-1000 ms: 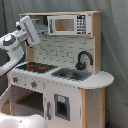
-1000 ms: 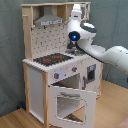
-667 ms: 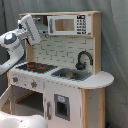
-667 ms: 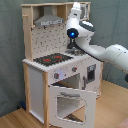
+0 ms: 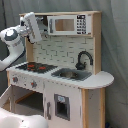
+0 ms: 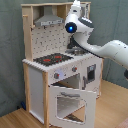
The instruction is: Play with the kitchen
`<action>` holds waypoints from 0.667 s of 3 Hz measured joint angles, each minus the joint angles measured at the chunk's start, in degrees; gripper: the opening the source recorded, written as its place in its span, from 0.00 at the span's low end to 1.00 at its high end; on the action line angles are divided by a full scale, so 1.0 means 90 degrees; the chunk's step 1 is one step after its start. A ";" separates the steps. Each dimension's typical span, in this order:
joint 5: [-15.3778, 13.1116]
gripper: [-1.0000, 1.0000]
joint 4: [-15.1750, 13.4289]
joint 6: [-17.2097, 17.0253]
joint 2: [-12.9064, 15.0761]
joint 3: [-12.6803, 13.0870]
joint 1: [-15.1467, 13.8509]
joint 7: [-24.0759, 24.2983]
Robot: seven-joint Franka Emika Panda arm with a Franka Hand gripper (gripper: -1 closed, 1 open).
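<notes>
In the first exterior view, going left to right: the arm (image 5: 14, 44) comes in from the left edge, wrist raised, gripper (image 5: 36, 31) up at the hood level on the left end of the kitchen (image 5: 65, 85), just left of the microwave cabinet (image 5: 68, 24); cannot tell if its fingers are apart or closed, nothing visibly held. Below sits one stovetop (image 5: 34, 66) with two red burners, then one sink (image 5: 71, 74) with one black faucet (image 5: 84, 58), then the rounded counter end at the right. The kitchen fills the middle of the frame, standing on the floor against a grey curtain. In the second exterior view the hood (image 6: 48, 20) is upper left, stovetop (image 6: 52, 59) mid-left, oven door (image 6: 71, 102) dropped open toward the near side, one window in it, and the arm reaches in from the second exterior view's right. Likely step: working something in the upper section, hood or microwave. To do it well, probably keep the wrist clear of the side post, approach slowly and square to the front, and avoid pushing hard, since the toy looks light and could tip or slide. Counts: one arm, one kitchen, one microwave, one oven door, two knobs visible under the stove.
</notes>
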 joint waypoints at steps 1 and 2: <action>0.0000 0.00 0.0000 -0.0010 0.0023 0.0000 0.0000 -0.0011; 0.0000 0.00 0.0000 -0.0089 0.0177 0.0001 0.0000 -0.0218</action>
